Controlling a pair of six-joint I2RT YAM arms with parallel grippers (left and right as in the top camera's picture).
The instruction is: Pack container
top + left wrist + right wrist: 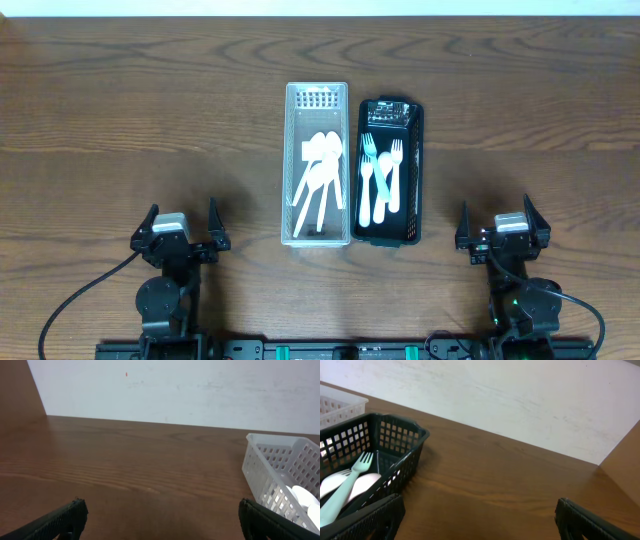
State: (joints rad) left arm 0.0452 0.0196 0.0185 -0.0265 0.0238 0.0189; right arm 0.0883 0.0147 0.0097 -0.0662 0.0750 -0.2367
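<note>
White basket (289, 160), black basket (417, 170), teal fork (365, 170).

Fork basket (389, 113) lies just right of spoon basket (317, 97) on the table (150, 120).

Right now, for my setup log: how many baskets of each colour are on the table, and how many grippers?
white basket: 1
black basket: 1
left gripper: 1
right gripper: 1
Total: 4
The cutlery in the baskets overlaps, so it is not counted.
</note>
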